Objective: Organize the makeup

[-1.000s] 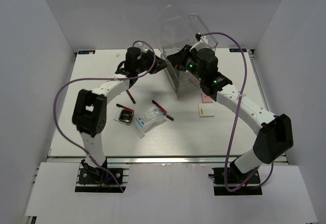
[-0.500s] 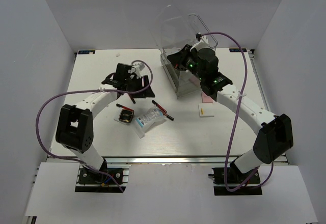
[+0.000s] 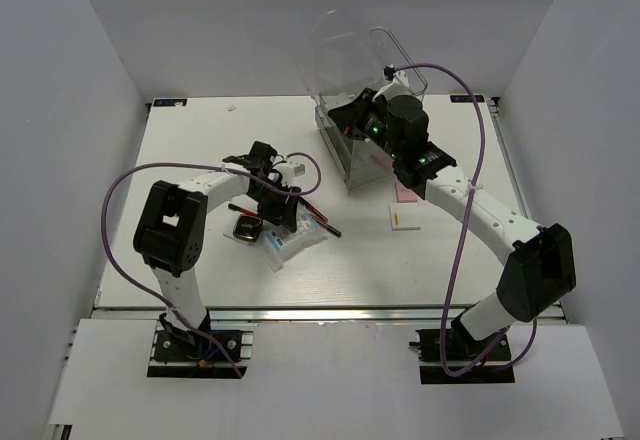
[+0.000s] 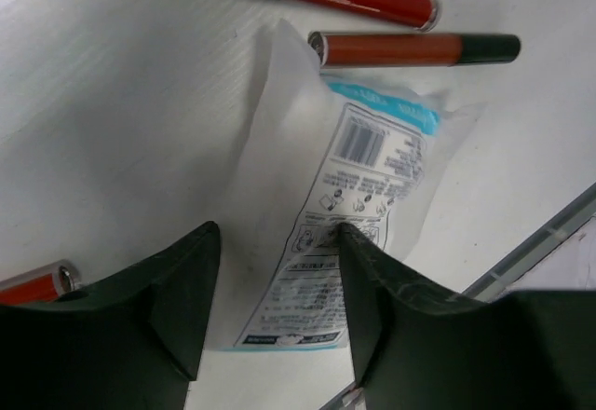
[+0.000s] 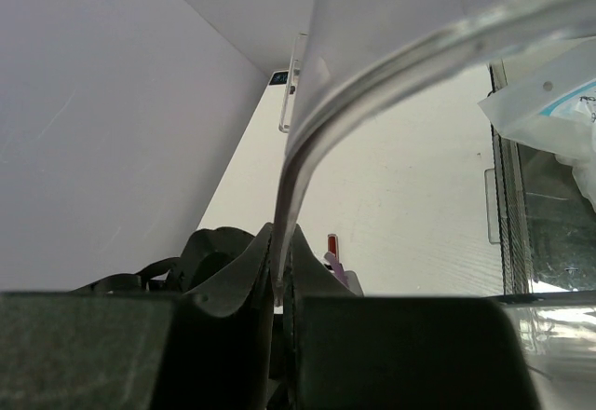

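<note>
Left wrist view: the left end effector (image 4: 275,233) is open, with one finger on each side of the near end of the white blue-printed packet (image 4: 363,177). Nothing is gripped, and I cannot tell whether the fingers touch the packet.
Beside the packet: two red-and-black pencils (image 4: 414,48) lie just past its far end, and a third pencil (image 4: 33,284) lies off to one side.
Right wrist view: the right end effector (image 5: 279,242) is closed on the thin edge of the clear lid (image 5: 391,65), holding it raised.
Top view, middle of the desk (image 3: 200,140): the black compact (image 3: 246,228) sits just left of the packet, toward the near edge and partly under the left arm.
Top view, far edge: the clear case (image 3: 360,155) stands right of centre. The pink square (image 3: 405,193) and white flat box (image 3: 403,219) lie on the desk near its right corner.
Done: the case looks open. A pale bag shows through its wall, but what it is remains unclear.
Left: judging by this, nearly everything remains, since the packet, pencils, compact, pink square and box are all outside the case.
</note>
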You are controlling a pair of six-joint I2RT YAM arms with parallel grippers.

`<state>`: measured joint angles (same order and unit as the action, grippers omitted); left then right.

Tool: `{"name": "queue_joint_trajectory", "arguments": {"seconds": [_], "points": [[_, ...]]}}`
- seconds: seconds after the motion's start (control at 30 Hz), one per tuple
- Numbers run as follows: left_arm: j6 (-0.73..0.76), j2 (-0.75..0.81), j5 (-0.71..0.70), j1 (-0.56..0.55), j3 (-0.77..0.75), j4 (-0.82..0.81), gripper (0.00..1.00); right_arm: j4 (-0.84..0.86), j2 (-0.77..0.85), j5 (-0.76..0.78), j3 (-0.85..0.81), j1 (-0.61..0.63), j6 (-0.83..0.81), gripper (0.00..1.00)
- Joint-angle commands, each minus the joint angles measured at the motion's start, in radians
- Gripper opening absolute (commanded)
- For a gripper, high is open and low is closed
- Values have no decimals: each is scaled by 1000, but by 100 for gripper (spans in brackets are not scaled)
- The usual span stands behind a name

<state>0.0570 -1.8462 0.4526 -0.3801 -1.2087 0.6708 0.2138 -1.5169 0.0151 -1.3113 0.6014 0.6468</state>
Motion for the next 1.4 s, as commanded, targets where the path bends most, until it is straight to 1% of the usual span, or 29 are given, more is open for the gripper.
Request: {"name": "queue_joint_trajectory", "arguments": {"seconds": [0.0,0.03,0.1,0.13,0.17,0.23,0.27,0.33,0.4,0.57,0.63,0.67,0.7,0.73,0.77,0.8,0.83,0.87,0.93,0.97,1.03,1.07,1.13,1.17,1.2,1.23,1.33,1.37], "points": [[55,-16,-14,-11,-15,23,61,187,67,34,-25,-20,-65,1],[50,-16,-18,-17,-12,15,52,185,67,33,-25,-18,-64,1],[32,-16,-15,-19,-11,-2,40,185,66,32,-23,-18,-64,1],[26,-12,-12,-19,-11,-7,27,183,67,32,-22,-18,-64,1],[20,-5,-11,-19,-12,-10,20,185,66,32,-22,-20,-65,1],[1,8,7,-19,-17,-20,8,183,67,32,-22,-22,-64,1],[-5,30,15,-19,-18,-25,6,183,66,31,-22,-20,-64,1],[-23,54,44,-20,-26,-36,4,183,66,29,-23,-20,-65,1],[-45,85,64,-19,-35,-39,0,183,64,31,-23,-20,-64,1],[-195,149,106,-10,-43,-97,0,183,66,29,-23,-20,-62,0],[-294,197,126,21,-22,-195,0,182,67,28,-20,-22,-62,1],[-334,214,164,38,12,-238,0,182,69,26,-20,-22,-62,1],[-430,229,193,85,32,-338,0,180,69,26,-19,-22,-62,1],[-481,257,219,111,53,-393,0,182,70,26,-17,-22,-59,1],[-591,268,257,134,92,-507,0,180,69,26,-16,-23,-61,1],[-655,278,267,179,110,-575,0,182,70,26,-16,-22,-61,0],[-721,291,259,197,129,-638,0,182,72,26,-16,-22,-61,1],[-849,291,245,214,141,-766,0,182,72,26,-16,-22,-61,1],[-974,259,195,227,164,-900,0,183,69,25,-16,-22,-59,1],[-1100,237,173,225,164,-1018,0,183,69,25,-16,-22,-61,1],[-1238,176,164,211,137,-1141,0,183,69,23,-14,-22,-59,1],[-1344,107,166,207,115,-1227,0,182,70,22,-16,-22,-61,1],[-1422,41,153,179,25,-1281,0,182,69,23,-16,-22,-64,1],[-1475,-19,147,159,-10,-1304,0,183,69,23,-14,-22,-67,1],[-1500,-48,144,150,-46,-1315,0,185,69,25,-14,-22,-67,1],[-1520,-74,135,141,-117,-1320,0,187,69,26,-14,-22,-68,1],[-1602,-165,111,110,-218,-1346,1,191,72,31,-9,-22,-70,1],[-1650,-182,100,103,-229,-1381,1,191,72,32,-8,-23,-72,1]]}}
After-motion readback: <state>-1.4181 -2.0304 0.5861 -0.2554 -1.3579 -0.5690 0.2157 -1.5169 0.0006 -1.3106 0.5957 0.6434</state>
